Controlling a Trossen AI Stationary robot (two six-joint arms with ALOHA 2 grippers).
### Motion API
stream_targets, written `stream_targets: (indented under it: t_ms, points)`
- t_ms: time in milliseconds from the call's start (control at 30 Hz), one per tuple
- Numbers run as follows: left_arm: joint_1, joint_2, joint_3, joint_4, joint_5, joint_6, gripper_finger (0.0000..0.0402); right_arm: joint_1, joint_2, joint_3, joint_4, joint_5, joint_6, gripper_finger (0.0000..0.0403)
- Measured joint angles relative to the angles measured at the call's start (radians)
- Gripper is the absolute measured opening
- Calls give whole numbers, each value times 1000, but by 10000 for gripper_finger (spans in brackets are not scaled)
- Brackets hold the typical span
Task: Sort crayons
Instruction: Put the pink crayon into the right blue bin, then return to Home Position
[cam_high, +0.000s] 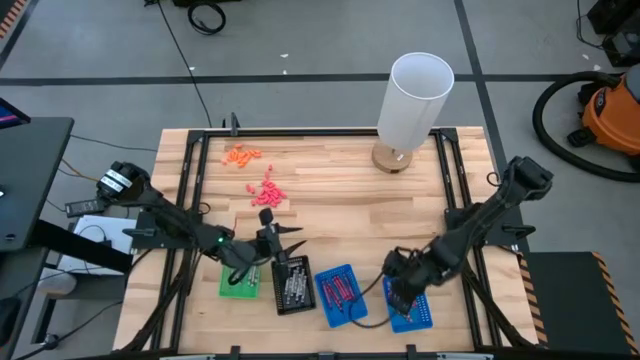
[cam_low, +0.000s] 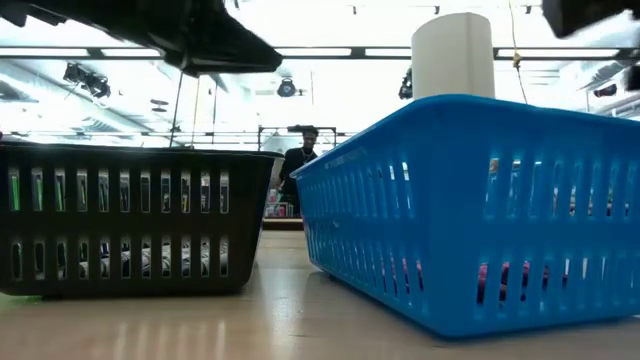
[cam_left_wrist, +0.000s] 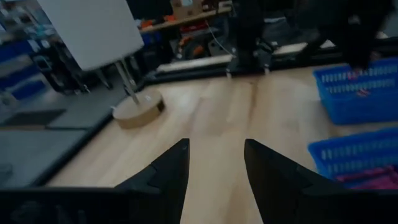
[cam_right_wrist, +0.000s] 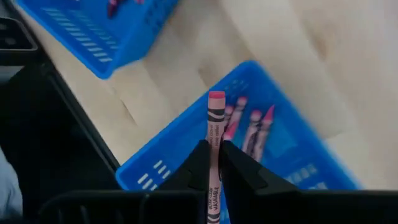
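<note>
My right gripper (cam_right_wrist: 213, 146) is shut on one pink crayon (cam_right_wrist: 216, 118) above a blue tray (cam_right_wrist: 292, 155) that holds several pink crayons (cam_right_wrist: 254, 130). In the high view this gripper (cam_high: 400, 283) hangs over the right blue tray (cam_high: 420, 312) near the front edge. My left gripper (cam_left_wrist: 214, 160) is open with nothing between its fingers; it (cam_high: 272, 240) hovers just behind the green tray (cam_high: 238, 283) and the black tray (cam_high: 293, 285). Small loose orange pieces (cam_high: 242, 154) and pink pieces (cam_high: 267, 193) lie in two heaps on the table's far left part. My right gripper pinches the crayon's paper-wrapped shaft (cam_right_wrist: 215, 138) between its two fingers. The fingers lie along the crayon, whose flat pink end (cam_right_wrist: 216, 95) sticks out past the fingertips. The crayon is lifted clear above the blue tray.
A second blue tray (cam_high: 337, 293) with crayons stands between the black tray and the right blue one. A white lamp (cam_high: 412, 100) on a round wooden base (cam_left_wrist: 138, 109) stands at the far right. Dark frame rails (cam_high: 190, 190) run along both table sides.
</note>
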Motion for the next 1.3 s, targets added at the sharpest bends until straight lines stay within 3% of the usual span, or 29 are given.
stream_targets:
  t_ms: [133,267,433,600,800,867,1033,1300]
  points:
    - [16,-1,0,67,0,76,165,48,77,-4,28,6,111,34]
    - [-28,-60,-1,67,6,138,165,78,128,-5,-3,4,94,52]
    - [-88,-265,-30,-29,32,120,162,87,128,-5,-17,6,41,116]
    - [-137,-462,-146,-46,51,9,154,86,102,-4,-20,27,-59,177]
    - [-212,-669,-305,12,55,-140,153,81,-57,-5,-75,391,-158,197]
    - [-240,-724,-358,46,54,-176,153,53,-116,-5,-66,444,-246,192]
    - [-278,-828,-478,194,47,-170,153,-61,-267,-54,80,478,-470,174]
    - [-302,-910,-563,297,42,-83,153,-230,-525,-333,520,422,-687,151]
